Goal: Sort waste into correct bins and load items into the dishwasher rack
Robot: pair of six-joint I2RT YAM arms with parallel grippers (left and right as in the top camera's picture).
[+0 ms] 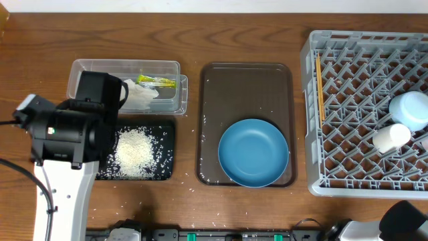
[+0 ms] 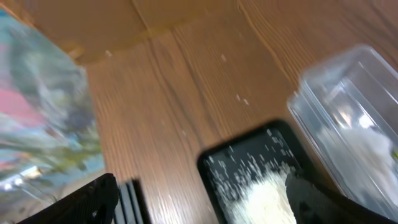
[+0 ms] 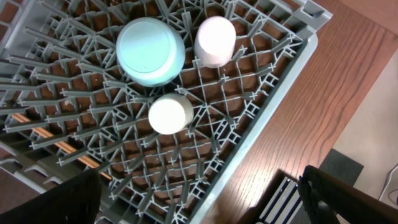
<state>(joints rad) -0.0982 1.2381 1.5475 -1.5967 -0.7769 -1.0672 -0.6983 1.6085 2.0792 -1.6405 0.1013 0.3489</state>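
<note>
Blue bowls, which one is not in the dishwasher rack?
The larger, darker blue bowl, sitting upright on the brown tray; the small light-blue bowl is upside down inside the grey rack.

One clear plastic tub (image 1: 180, 100), one black tray (image 1: 167, 127), one brown serving tray (image 1: 247, 87), one grey dishwasher rack (image 1: 309, 120). One large dark-blue bowl (image 1: 253, 152), one small light-blue bowl (image 3: 150, 51). One small white cup, one small pink cup. One crumpled tissue (image 1: 140, 97), one yellow-green wrapper (image 1: 157, 82).
</note>
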